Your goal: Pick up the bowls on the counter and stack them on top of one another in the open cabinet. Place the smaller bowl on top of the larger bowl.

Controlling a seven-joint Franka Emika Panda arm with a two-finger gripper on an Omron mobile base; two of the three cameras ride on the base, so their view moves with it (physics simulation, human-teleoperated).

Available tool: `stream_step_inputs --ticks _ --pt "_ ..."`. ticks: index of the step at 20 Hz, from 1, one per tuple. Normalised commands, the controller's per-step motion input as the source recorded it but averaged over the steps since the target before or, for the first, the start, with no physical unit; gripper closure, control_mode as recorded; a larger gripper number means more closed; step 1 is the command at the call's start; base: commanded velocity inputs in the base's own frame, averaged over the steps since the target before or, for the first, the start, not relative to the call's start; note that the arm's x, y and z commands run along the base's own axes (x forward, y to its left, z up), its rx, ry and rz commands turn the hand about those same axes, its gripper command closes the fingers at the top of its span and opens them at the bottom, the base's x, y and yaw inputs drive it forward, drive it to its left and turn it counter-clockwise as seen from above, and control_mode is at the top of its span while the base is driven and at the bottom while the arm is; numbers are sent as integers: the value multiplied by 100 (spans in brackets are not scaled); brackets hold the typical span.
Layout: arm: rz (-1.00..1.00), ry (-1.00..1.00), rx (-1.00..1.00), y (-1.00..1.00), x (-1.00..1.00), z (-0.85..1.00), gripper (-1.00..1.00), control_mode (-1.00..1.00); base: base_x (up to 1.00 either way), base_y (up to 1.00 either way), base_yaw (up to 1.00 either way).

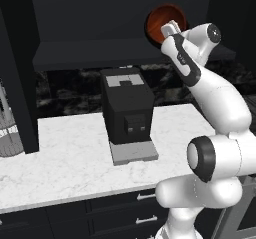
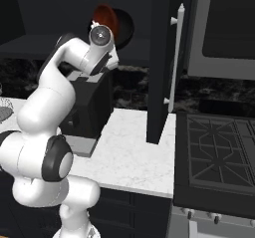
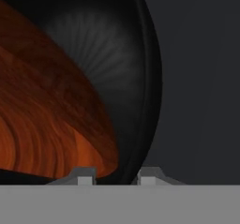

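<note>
The smaller bowl (image 1: 161,19), reddish-orange, is tipped on edge up at the cabinet (image 1: 85,53) opening, well above the counter (image 1: 70,158). My gripper (image 1: 169,29) is open at its rim. In the hand view the orange bowl (image 3: 42,120) takes up the left side, and its edge runs down between my fingertips (image 3: 86,175). The larger bowl (image 3: 117,54), glossy black, sits right behind it with its rim curving down the middle. From the right side the black bowl (image 2: 125,29) shows just past the orange bowl (image 2: 105,16). I cannot tell whether the two touch.
A black coffee machine (image 1: 127,110) stands on the counter below the cabinet. A wire rack (image 1: 7,133) is at the far left. To the right, the open cabinet door (image 2: 160,58) hangs over the counter, with a stove (image 2: 219,152) beyond it.
</note>
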Motion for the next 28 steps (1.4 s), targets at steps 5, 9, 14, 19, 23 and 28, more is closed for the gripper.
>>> stream_step_inputs --ticks 5,9,14,19,23,28 --pt "2 1 1 -5 51 -12 -100 -100 0 0 0" --pt "0 0 0 0 64 -9 -100 -100 0 0 0" --pt "0 -1 0 0 53 0 -100 -100 0 0 0" --pt "1 -19 0 4 6 2 -100 -100 0 0 0" --pt "1 -24 0 1 -13 9 -100 -100 0 0 0" --pt "0 -10 0 -1 -83 11 -100 -100 0 0 0"
